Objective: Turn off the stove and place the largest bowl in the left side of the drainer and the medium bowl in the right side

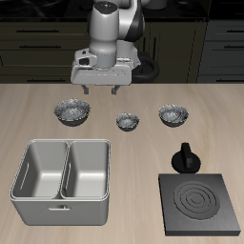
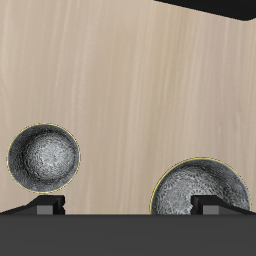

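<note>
At the back of the desk my tool hangs spread wide, holding nothing. The stove rings look dark, so I judge it is off. The largest bowl sits near the tool, toward the front edge and a little to the drainer side, with the tiny bowl on the other side. I think I must go forward and down onto its rim.

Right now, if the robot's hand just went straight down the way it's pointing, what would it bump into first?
Probably bare table. The hand points down between the largest bowl and the tiny bowl, though depth is hard to judge.
</note>
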Motion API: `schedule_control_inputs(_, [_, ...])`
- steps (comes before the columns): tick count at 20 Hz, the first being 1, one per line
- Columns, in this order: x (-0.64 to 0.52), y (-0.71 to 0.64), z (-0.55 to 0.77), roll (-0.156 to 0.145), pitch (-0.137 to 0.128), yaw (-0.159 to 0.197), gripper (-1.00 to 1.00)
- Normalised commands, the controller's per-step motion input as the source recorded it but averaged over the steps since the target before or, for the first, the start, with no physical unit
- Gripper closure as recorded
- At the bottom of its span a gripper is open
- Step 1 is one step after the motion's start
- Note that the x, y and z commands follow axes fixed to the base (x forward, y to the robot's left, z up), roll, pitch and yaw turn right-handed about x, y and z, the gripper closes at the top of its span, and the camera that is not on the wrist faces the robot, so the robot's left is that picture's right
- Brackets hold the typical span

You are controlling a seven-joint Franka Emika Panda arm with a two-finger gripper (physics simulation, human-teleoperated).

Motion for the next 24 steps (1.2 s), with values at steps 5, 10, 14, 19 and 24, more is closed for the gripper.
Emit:
schedule_control_inputs(5, [-0.13, -0.48, 0.03, 0.057, 0.053, -0.046, -1.0])
schedule_control_inputs(10, [-0.13, -0.5, -0.01, -0.021, -0.006, -0.003, -1.0])
schedule_control_inputs(14, [-0.19, -0.32, -0.03, 0.007, -0.016, 0.015, -1.0])
schedule_control_inputs(19, [-0.15, -0.47, -0.02, -0.007, -0.013, 0.017, -1.0])
schedule_control_inputs(24, [-0.1, -0.43, 0.07, -0.01, -0.038, -0.01, -1.0])
